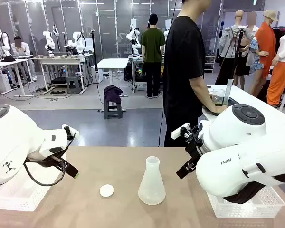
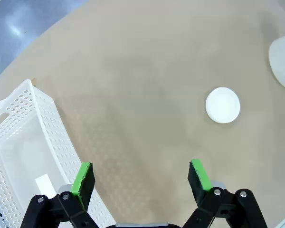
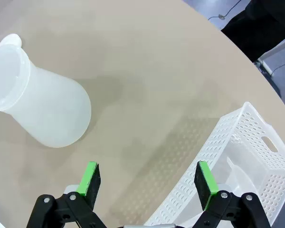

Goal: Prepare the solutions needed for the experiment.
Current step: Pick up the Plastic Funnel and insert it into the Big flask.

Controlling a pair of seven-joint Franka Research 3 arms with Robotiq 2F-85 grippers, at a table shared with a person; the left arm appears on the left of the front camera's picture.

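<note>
left jaws hang over the table (image 1: 118,164), spread wide apart, nothing between the green pads (image 2: 83,175), just bare tabletop under them. a white perforated basket (image 2: 23,137) sits right beside them at the near left edge. right jaws same deal, wide apart and empty, with a second white basket (image 3: 247,142) next to them on the near right. a bit further in, a small white round cap (image 1: 106,190) lies flat on the table. near it stands a frosted conical flask (image 1: 151,183), upright and not touching the cap. can't tell if there's anything in the flask tbh. past the far edge a person (image 1: 183,61) in a black tee stands side-on, hand (image 1: 218,109) at a clear beaker (image 1: 219,94) on a separate white table on the right. the solution (image 1: 219,101) is in that beaker, a shallow layer at the bottom, well apart from both sets of jaws
</note>
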